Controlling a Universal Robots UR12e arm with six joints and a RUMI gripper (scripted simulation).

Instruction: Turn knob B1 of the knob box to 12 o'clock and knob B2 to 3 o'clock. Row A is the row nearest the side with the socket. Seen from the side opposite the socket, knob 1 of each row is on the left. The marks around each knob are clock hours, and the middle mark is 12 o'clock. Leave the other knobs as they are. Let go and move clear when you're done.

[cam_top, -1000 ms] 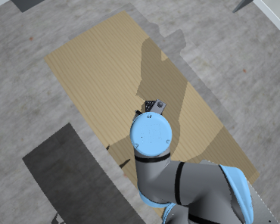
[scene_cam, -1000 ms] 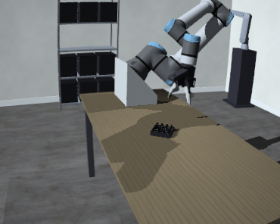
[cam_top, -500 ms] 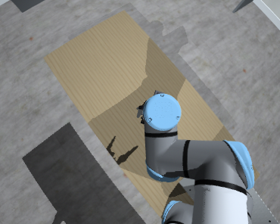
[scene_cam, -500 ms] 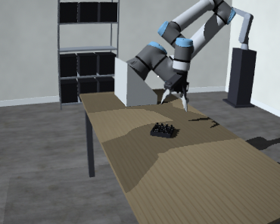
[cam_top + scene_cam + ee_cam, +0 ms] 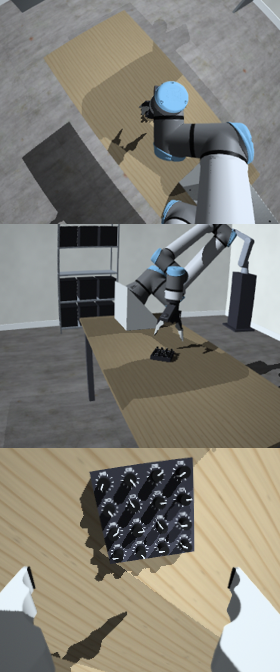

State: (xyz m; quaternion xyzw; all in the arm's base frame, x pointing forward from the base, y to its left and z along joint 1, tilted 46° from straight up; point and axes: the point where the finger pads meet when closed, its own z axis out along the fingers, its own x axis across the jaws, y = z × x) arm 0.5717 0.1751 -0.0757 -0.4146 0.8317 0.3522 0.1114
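Table [image 5: 212,402]: A long wooden top runs from the upper left to the lower right of the exterior view, crossed by broad bands of shadow; a white wedge-shaped block [image 5: 129,309] stands at its far end.

Shelving [image 5: 88,273]: A metal rack with dark bins stands against the wall in the upper left of the exterior view; a dark pedestal [image 5: 241,301] rises at the right edge.

Arm [image 5: 212,151]: The grey-and-white arm with blue joint caps fills the lower right of the top view, its round blue wrist cap sitting near frame centre and covering most of what lies beneath.

Gripper [image 5: 169,330]: Pointing downward above the table just right of centre in the exterior view, jaws spread wide with nothing between them; in the wrist view its two white fingers stand at the far left and right edges, well apart.

Knob box [image 5: 142,510]: A small black square lying flat on the table, seen in the upper middle of the wrist view and turned slightly askew; in the exterior view it rests at frame centre, below the gripper and apart from it. Only a sliver shows beside the wrist cap in the top view.

Knobs [image 5: 132,503]: Sixteen dark knobs in a four-by-four grid, each with a white pointer line and ringed tick marks; pointers aim in differing directions.
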